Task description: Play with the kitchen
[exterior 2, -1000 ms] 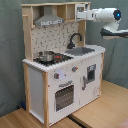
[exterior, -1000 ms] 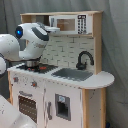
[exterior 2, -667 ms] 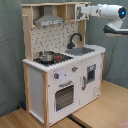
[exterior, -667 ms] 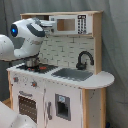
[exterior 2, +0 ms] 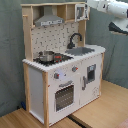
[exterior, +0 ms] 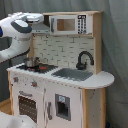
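Gripper, state unclear, visible above the kitchen (exterior 2: 60,75) on wooden flooring (exterior 2: 105,107).

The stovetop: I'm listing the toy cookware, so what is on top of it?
A small metal pot stands on the stovetop of the kitchen, at the burner farther from the sink. Its inside is hidden by its rim.

My workspace: the kitchen (exterior 2: 62,65) stands upright on a light-wood tabletop (exterior 2: 100,112), its base resting directly on the boards, in the second exterior view. A dark seam runs across the tabletop just in front of the kitchen's base, and bare wood stretches to the second exterior view's near left and right.
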### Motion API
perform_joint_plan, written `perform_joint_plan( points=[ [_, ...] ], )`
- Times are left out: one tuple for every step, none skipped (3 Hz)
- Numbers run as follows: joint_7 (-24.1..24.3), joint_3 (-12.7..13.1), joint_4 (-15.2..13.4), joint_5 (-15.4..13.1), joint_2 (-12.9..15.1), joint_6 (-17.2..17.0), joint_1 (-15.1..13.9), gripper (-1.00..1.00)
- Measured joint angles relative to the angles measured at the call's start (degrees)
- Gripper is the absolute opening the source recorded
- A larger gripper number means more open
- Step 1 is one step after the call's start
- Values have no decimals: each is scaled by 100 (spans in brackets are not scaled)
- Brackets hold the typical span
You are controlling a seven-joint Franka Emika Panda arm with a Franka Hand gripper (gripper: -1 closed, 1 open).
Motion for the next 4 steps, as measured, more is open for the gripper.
perform_joint_plan(
  points=[
    [401, 5, 19, 0, -379, -24, -171, 100],
    [923, 134, 145, 0, -730, -37, -456, 100],
    [1357, 287, 293, 0, -956, -110, -705, 100],
    [1879, 461, 484, 0, -1202, -239, -1014, 100]
  ],
)
